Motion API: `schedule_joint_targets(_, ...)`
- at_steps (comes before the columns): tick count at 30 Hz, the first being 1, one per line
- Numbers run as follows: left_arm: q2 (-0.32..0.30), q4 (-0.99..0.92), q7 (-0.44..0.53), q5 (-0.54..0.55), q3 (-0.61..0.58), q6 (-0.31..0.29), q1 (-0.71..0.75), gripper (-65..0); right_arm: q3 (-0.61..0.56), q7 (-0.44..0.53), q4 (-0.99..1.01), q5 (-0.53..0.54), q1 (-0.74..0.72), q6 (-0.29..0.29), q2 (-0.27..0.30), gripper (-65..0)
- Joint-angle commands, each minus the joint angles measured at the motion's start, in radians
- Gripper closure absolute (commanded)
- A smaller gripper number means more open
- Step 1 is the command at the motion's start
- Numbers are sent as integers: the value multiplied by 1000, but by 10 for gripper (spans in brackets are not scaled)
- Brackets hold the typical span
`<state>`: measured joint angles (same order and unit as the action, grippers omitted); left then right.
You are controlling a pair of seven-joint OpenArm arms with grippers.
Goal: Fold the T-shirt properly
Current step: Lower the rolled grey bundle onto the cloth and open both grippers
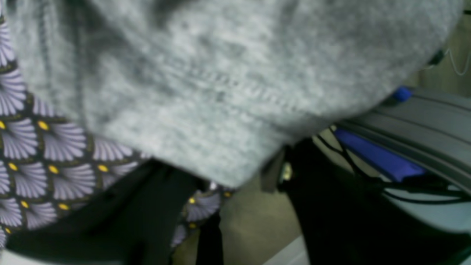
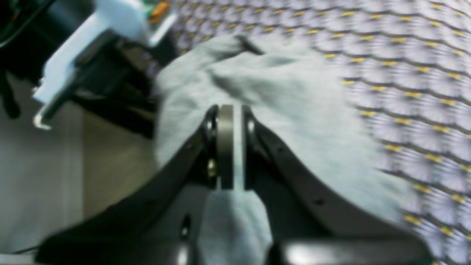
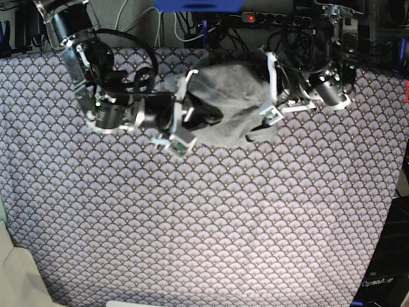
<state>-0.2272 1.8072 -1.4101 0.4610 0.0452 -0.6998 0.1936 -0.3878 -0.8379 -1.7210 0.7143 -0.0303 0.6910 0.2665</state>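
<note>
Purple scallop-patterned tablecloth (image 1: pixel 40 154) fills the left wrist view's lower left; the T-shirt (image 1: pixel 228 84) covers the top, the left gripper visible below, partly open. Right wrist view: right gripper (image 2: pixel 230 121) clamps grey fabric at centre. Base view: shirt bunched upper centre between both arms, cables (image 3: pixel 291 32) behind.

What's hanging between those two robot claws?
The crumpled light grey knit T-shirt spans the stretch between the right gripper and the left gripper, seen from the base view.

T-shirt (image 3: pixel 233 105) on tablecloth (image 3: pixel 204 224), far edge; between both arms
</note>
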Motion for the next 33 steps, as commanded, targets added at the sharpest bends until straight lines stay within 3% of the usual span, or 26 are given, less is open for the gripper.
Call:
schedule_joint_targets(1, -4, 18, 14, 14, 5, 2, -16, -197, 26, 21, -17, 20, -18, 7, 4, -19)
schedule_joint_targets(7, 5, -20, 14, 20, 69, 2, -56, -184, 134, 19, -14, 20, -23, 7, 46, -19)
schedule_joint_targets(12, 16, -177, 14, 15, 89, 2, -130, -11, 234, 24, -10, 20, 16, 7, 76, -18)
schedule_joint_targets(13, 24, -198, 14, 15, 88, 2, -142, 0, 254, 27, -9, 20, 25, 7, 80, -18)
schedule_joint_targets(19, 64, -281, 14, 15, 81, 2, -228, 0, 330, 29, -9, 20, 68, 7, 101, -18)
schedule_joint_targets(26, 124, -312, 14, 14, 80, 2, -363, 0, 338, 29, -7, 20, 88, 7, 136, -18)
schedule_joint_targets(33, 119, -306, 14, 15, 84, 2, -486, 0, 339, 30, -7, 18, 102, 7, 159, -18)
